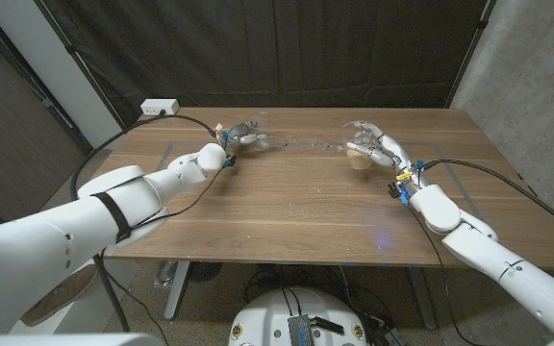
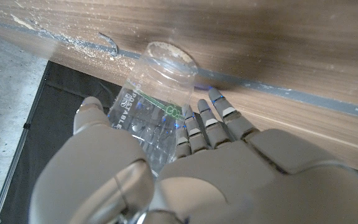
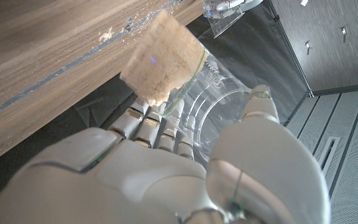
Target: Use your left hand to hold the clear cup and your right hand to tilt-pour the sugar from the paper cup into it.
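Upper left, one power strip [image 1: 160, 107]; your left hand [image 1: 245, 135] is open around an empty clear cup [image 2: 151, 112], your right hand [image 1: 378, 150] grips a sugar-filled clear cup [image 3: 185, 81].

left hand [image 1: 242, 135] open around a clear cup [image 1: 259, 142] just left of the wooden table's [image 1: 287, 207] centre, right hand [image 1: 378, 146] holding another cup [image 1: 360, 154] just right of it

Clear cup [image 2: 151, 102] at left hand [image 2: 166, 168]: white and green print on its wall, beside the fingers, too blurred to read.
Elsewhere: no legible text.
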### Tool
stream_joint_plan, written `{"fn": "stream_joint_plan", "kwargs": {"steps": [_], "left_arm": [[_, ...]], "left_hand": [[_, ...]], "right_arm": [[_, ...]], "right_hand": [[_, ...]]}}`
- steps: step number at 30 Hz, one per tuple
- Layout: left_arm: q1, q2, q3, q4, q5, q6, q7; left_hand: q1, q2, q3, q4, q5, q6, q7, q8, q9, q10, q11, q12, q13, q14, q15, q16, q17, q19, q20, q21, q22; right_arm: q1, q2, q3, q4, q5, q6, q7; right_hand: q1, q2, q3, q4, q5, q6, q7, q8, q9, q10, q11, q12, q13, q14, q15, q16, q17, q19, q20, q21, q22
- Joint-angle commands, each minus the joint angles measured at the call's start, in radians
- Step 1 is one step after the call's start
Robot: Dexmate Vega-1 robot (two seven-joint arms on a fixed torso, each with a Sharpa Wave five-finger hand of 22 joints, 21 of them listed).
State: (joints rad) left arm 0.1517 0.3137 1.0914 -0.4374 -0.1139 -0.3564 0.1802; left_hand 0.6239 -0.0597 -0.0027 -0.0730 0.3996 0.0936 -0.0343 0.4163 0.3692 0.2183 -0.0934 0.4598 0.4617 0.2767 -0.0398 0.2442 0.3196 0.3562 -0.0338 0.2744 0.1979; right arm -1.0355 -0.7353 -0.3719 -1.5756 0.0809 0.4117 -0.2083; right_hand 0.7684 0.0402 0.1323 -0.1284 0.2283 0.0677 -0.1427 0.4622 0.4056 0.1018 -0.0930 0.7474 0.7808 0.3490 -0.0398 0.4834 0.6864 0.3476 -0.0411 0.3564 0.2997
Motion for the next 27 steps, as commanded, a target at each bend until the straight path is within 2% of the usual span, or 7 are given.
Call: {"fn": "stream_joint_plan", "kwargs": {"steps": [1,8,11,16,23,27], "left_arm": [[0.002,-0.016,-0.009,0.0,-0.016,-0.036,0.002],[0.019,-0.002,-0.011,0.0,0.01,-0.16,0.058],[0.028,-0.001,-0.018,0.0,0.009,-0.189,0.069],[0.047,-0.008,-0.04,0.0,-0.01,-0.206,0.074],[0.085,-0.033,-0.088,0.0,-0.063,-0.192,0.064],[0.112,-0.048,-0.13,0.0,-0.105,-0.206,0.047]], "left_hand": [[0.026,0.009,0.0,-0.013,0.006,0.034,-0.002,0.018,0.006,0.03,-0.013,0.022,0.01,0.04,-0.056,0.015,0.01,0.03,-0.004,0.017,0.004],[0.077,0.047,0.012,-0.025,0.007,0.09,-0.019,0.051,0.014,0.098,-0.044,0.07,0.033,0.129,-0.082,0.047,0.034,0.06,-0.018,0.028,0.007],[0.091,0.058,0.016,-0.028,0.007,0.106,-0.027,0.062,0.018,0.118,-0.048,0.085,0.042,0.153,-0.094,0.057,0.044,0.073,-0.022,0.032,0.008],[0.112,0.072,0.018,-0.033,0.003,0.131,-0.031,0.08,0.025,0.142,-0.053,0.108,0.058,0.193,-0.104,0.074,0.06,0.097,-0.026,0.04,0.01],[0.154,0.088,0.019,-0.044,-0.008,0.184,-0.047,0.121,0.042,0.199,-0.066,0.163,0.097,0.266,-0.121,0.107,0.094,0.166,-0.034,0.068,0.016],[0.172,0.099,0.021,-0.048,-0.012,0.198,-0.039,0.135,0.048,0.21,-0.064,0.18,0.113,0.29,-0.123,0.121,0.11,0.191,-0.04,0.079,0.02]], "right_arm": [[-0.016,0.001,0.008,0.002,0.001,0.005,-0.016],[-0.021,0.004,0.007,0.012,0.003,0.015,-0.018],[-0.023,0.004,0.008,0.013,0.002,0.018,-0.02],[-0.026,0.003,0.009,0.016,-0.001,0.022,-0.023],[-0.036,-0.003,0.01,0.014,-0.002,0.02,-0.021],[-0.035,-0.003,0.01,0.021,-0.007,0.03,-0.023]], "right_hand": [[0.0,0.009,-0.002,0.002,0.0,0.008,-0.007,0.006,0.003,0.008,-0.002,0.007,0.003,0.01,-0.179,-0.001,0.004,-0.007,-0.032,0.004,0.001],[-0.001,0.01,-0.003,0.003,0.0,0.01,-0.007,0.007,0.003,0.007,-0.002,0.009,0.005,0.01,-0.18,-0.002,0.007,-0.008,-0.032,0.005,0.001],[-0.001,0.01,-0.003,0.003,0.0,0.01,-0.008,0.007,0.003,0.007,-0.003,0.009,0.006,0.01,-0.18,-0.003,0.008,-0.009,-0.032,0.005,0.001],[0.001,0.012,-0.002,0.003,0.0,0.015,-0.01,0.009,0.003,0.009,-0.005,0.011,0.007,0.012,-0.182,-0.003,0.01,-0.01,-0.032,0.005,0.001],[0.003,0.015,-0.002,0.003,-0.001,0.018,-0.013,0.009,0.003,0.008,-0.005,0.012,0.009,0.015,-0.18,-0.002,0.014,-0.009,-0.033,0.006,0.001],[0.004,0.015,-0.002,0.002,-0.001,0.019,-0.011,0.01,0.003,0.009,-0.006,0.014,0.01,0.017,-0.181,-0.003,0.015,-0.009,-0.033,0.006,0.001]]}}
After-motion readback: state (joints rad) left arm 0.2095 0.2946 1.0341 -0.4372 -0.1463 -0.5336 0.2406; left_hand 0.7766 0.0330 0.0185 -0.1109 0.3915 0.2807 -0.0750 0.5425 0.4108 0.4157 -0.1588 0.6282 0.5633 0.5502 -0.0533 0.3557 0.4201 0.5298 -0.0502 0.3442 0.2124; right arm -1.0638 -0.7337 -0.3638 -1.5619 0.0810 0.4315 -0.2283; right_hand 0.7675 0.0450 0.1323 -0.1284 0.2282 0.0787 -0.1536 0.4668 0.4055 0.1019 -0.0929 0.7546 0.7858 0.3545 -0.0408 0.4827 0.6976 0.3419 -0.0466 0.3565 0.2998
